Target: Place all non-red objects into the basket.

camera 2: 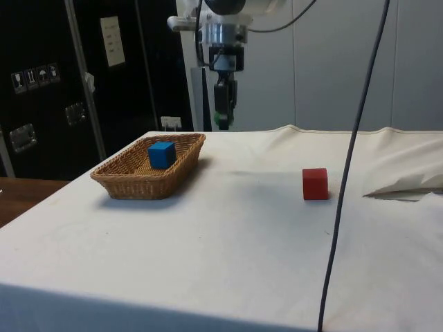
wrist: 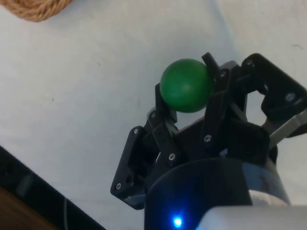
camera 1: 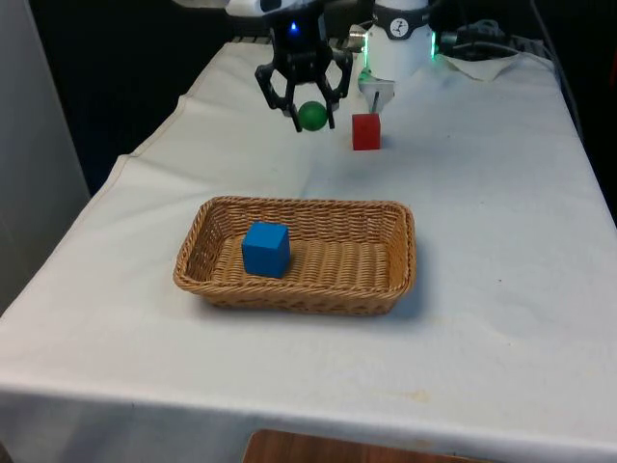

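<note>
1. Green ball (camera 1: 311, 116) sits pinched between the black fingers of the end effector (camera 1: 308, 118) in the front view, held up in the air above the white cloth of the table (camera 1: 501, 241). It hangs beyond the far rim of the wicker basket (camera 1: 400, 260), not over it. A blue cube (camera 1: 266, 249) lies inside the basket, towards the front view's left. A red cube (camera 1: 365, 131) stands on the cloth beyond the basket, just to the front view's right of the end effector.

2. From the side view, the end effector (camera 2: 221, 119) points straight down with the ball (camera 2: 221, 120) at its tips, clear of the table (camera 2: 228, 228). The basket (camera 2: 131, 183) holds the blue cube (camera 2: 161, 154). The red cube (camera 2: 315, 184) rests on the cloth, well apart from the basket.

3. In the wrist view, the fingers (wrist: 165, 112) press on opposite sides of the ball (wrist: 186, 85), with white cloth beneath it. A corner of the basket (wrist: 33, 8) is in sight, apart from the ball.
</note>
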You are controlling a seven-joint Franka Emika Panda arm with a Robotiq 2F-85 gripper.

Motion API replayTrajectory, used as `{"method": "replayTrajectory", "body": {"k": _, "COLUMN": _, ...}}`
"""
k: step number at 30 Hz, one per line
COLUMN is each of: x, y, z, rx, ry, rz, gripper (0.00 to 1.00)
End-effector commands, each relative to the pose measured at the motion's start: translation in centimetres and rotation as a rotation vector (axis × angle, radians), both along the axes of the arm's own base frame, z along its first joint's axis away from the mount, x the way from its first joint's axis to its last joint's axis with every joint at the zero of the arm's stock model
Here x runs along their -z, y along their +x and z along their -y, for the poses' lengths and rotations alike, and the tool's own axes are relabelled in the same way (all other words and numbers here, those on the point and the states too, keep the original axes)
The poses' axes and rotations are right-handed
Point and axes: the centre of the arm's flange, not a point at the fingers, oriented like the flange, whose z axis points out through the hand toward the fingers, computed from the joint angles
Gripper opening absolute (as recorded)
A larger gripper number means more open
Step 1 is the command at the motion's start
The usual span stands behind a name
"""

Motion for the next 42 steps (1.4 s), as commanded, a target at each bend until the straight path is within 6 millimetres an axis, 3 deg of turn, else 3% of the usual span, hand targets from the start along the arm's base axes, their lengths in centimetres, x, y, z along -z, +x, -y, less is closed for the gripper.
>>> {"method": "replayTrajectory", "body": {"k": 1, "x": -0.3, "y": 0.1, "z": -0.2, "rx": 0.002, "ry": -0.010, "rz": -0.004, "gripper": 0.00}}
{"method": "replayTrajectory", "body": {"k": 7, "x": -1.6, "y": 1.0, "z": -2.1, "rx": -0.002, "ry": -0.011, "rz": 0.004, "gripper": 0.00}}
{"method": "replayTrajectory", "body": {"k": 17, "x": -1.9, "y": 2.4, "z": -4.2, "rx": -0.010, "ry": -0.007, "rz": 0.010, "gripper": 0.00}}
{"method": "replayTrajectory", "body": {"k": 27, "x": -0.8, "y": 5.4, "z": -6.8, "rx": -0.014, "ry": -0.018, "rz": -0.011, "gripper": 0.00}}
{"method": "replayTrajectory", "body": {"k": 42, "x": 1.6, "y": 10.1, "z": -8.0, "rx": -0.017, "ry": -0.009, "rz": -0.029, "gripper": 0.00}}
